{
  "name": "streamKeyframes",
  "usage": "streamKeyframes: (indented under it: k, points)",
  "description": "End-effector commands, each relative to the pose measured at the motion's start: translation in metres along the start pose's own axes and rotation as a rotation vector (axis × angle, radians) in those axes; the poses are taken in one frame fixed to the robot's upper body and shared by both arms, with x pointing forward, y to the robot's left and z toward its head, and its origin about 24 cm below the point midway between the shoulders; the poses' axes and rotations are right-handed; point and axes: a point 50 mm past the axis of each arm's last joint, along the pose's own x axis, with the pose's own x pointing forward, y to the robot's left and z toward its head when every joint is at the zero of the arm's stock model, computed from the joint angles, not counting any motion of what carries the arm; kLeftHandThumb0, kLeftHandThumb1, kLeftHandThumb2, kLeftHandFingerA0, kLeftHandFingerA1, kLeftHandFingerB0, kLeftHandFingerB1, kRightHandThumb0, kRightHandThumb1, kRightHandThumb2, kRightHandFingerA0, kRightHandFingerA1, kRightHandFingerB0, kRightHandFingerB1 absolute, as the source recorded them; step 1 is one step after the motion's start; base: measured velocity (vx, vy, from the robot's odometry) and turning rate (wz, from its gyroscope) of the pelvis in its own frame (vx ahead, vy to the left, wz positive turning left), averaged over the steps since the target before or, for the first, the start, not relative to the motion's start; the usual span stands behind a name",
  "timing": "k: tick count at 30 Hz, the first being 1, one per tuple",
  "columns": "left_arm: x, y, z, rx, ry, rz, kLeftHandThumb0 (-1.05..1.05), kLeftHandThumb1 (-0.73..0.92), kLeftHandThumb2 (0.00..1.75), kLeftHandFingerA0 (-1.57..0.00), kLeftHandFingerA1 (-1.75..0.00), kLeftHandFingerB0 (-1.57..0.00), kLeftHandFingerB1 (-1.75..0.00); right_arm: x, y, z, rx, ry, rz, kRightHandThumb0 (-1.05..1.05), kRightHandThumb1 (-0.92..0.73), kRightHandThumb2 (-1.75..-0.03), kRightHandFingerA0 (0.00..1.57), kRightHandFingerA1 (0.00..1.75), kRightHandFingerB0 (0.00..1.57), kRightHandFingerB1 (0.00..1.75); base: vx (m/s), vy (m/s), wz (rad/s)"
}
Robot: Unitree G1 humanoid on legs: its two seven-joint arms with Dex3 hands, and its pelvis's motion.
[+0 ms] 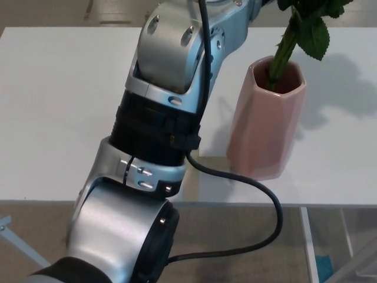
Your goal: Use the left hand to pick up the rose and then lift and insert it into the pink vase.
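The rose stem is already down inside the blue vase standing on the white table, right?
Not quite: the vase is pink, not blue. The head view shows the rose stem going down into its opening, and the vase stands on the white table.

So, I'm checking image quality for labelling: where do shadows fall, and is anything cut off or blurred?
Head view: the pink vase and rose stem cast a soft shadow rightward on the white table; the bloom is cropped at the top edge; the left arm fills the foreground, slightly soft; no strong glare.
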Motion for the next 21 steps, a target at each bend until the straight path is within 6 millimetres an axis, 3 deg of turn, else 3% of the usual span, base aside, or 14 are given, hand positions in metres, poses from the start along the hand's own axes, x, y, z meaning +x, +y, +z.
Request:
streamKeyframes:
  k: [1, 6, 17, 20, 21]
  points:
    - [0.001, -0.007, -0.005, -0.018, -0.012, -0.02, -0.19, 0.81, 0.65, -0.93, -1.55, -0.77, -1.0, -0.001, -0.004, -0.003, 0.001, 0.018, -0.002, -0.26, -0.64, -0.58, 0.53, 0.47, 0.47, 0.42, 0.0, 0.0, 0.0]
    - [0.0, -0.01, -0.014, -0.022, 0.008, -0.017, -0.2, 0.82, 0.64, -0.82, -1.56, -0.75, -1.02, -0.001, -0.004, -0.002, -0.007, 0.016, 0.002, -0.26, -0.64, -0.58, 0.54, 0.47, 0.47, 0.42, 0.0, 0.0, 0.0]
    - [-0.002, -0.015, -0.031, -0.025, 0.049, -0.015, -0.21, 0.8, 0.69, -0.81, -1.53, -0.77, -0.99, 0.0, -0.004, 0.002, -0.009, 0.0, 0.009, -0.26, -0.64, -0.58, 0.53, 0.47, 0.47, 0.42, 0.0, 0.0, 0.0]
    - [-0.003, -0.013, -0.037, -0.018, 0.061, -0.02, -0.21, 0.82, 0.64, -0.95, -1.43, -0.78, -0.92, 0.0, -0.004, 0.002, -0.006, 0.001, 0.011, -0.26, -0.64, -0.58, 0.53, 0.47, 0.47, 0.42, 0.0, 0.0, 0.0]
    - [-0.004, -0.011, -0.04, -0.017, 0.072, -0.022, -0.21, 0.82, 0.66, -0.98, -1.4, -0.84, -0.77, 0.0, -0.005, 0.001, -0.003, 0.002, 0.01, -0.26, -0.64, -0.58, 0.53, 0.47, 0.47, 0.42, 0.0, 0.0, 0.0]
